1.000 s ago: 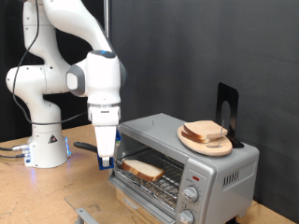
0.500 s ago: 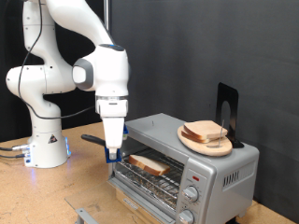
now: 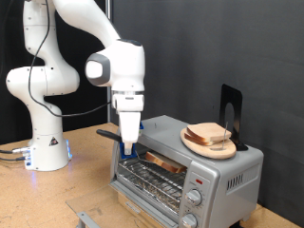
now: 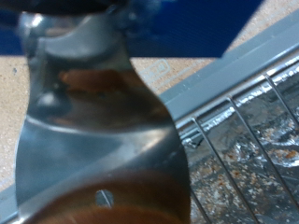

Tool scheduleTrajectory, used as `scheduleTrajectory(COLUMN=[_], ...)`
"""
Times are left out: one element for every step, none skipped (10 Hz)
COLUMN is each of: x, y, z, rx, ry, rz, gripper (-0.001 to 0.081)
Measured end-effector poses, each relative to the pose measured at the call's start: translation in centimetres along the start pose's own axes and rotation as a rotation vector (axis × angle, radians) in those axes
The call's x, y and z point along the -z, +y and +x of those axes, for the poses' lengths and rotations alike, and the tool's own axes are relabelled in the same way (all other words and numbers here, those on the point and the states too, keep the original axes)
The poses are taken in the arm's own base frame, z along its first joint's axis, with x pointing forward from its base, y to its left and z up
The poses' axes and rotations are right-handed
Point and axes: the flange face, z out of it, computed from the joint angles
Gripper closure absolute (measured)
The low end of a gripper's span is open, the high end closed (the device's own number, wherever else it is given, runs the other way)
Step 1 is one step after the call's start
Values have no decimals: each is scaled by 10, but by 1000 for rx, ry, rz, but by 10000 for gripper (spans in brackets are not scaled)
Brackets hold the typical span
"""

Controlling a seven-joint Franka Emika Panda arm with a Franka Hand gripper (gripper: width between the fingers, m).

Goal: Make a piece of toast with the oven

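One arm: I see my gripper hanging at the open front of the oven, at its end on the exterior view's left.
Fingers: they are about half open, closed on a metal spatula; the wrist view is filled by a blurred shiny metal surface.
Toast: the piece of toast lies on the spatula I hold, above the wire rack inside, just beside my gripper, towards the exterior view's right.
Oven top: a plate with stacked slices, above and well right of my gripper.
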Motion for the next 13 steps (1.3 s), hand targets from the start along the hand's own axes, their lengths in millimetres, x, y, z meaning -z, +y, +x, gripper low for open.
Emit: scheduleTrajectory(x=[0, -1, -4, -8, -10, -12, -16, -18, -21, -24, -24, -24, -24], y=[-1, -1, -1, 0, 3, 6, 10, 15, 19, 23, 28, 32, 37], z=[0, -2, -5, -10, -14, -21, -30, -36, -46, -54, -62, -68, -74], rx=[2, 2, 3, 6, 5, 2, 0, 1, -1, -14, -44, -80, -123], ry=[-5, -13, -34, -57, -69, -83, -102, -106, -114, -114, -106, -98, -89], rz=[0, 3, 12, 29, 47, 70, 98, 116, 132, 147, 161, 172, 184], gripper=[406, 406, 406, 406, 406, 406, 406, 406, 406, 406, 406, 406, 406])
